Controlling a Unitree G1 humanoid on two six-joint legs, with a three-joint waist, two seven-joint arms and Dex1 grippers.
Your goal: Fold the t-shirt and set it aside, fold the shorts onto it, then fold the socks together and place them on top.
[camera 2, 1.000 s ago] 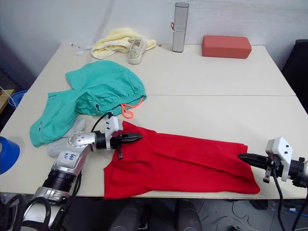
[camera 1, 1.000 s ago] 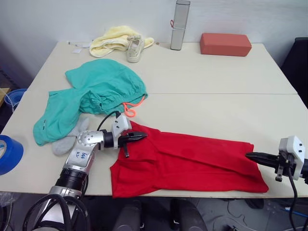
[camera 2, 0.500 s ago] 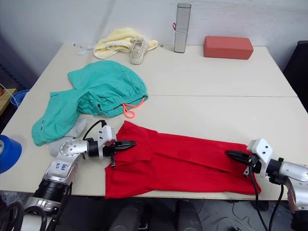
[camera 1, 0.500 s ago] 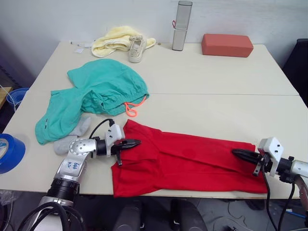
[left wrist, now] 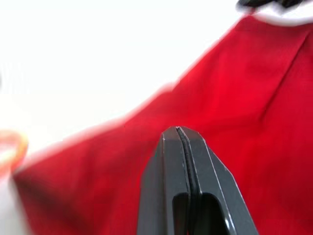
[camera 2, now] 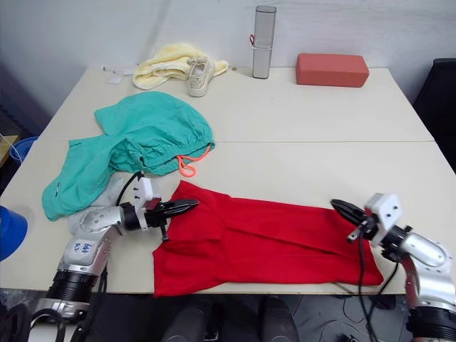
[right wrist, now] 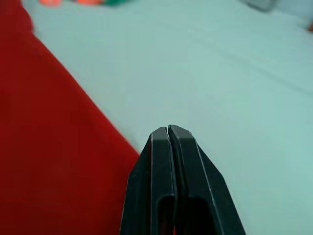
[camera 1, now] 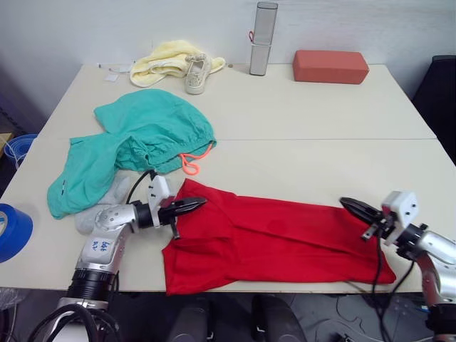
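Note:
The red t-shirt lies folded into a long band along the table's front edge. My left gripper is shut, its tip resting over the shirt's far-left end, and the left wrist view has the closed fingers above red cloth. My right gripper is shut at the shirt's far-right corner, half over bare table. No cloth shows between either pair of fingers. The teal shorts lie crumpled at the left, orange drawstring toward the shirt. Grey socks lie by the shorts, partly behind my left arm.
At the table's back edge are a pale yellow cloth, a beige sneaker, a tall clear grey plastic container and a red-brown block. A blue tape roll sits at the front left. The table is pale and wide.
My right gripper has moved from the shirt's right edge inward and away to its far-right corner. My left gripper has stayed over the shirt's left end.

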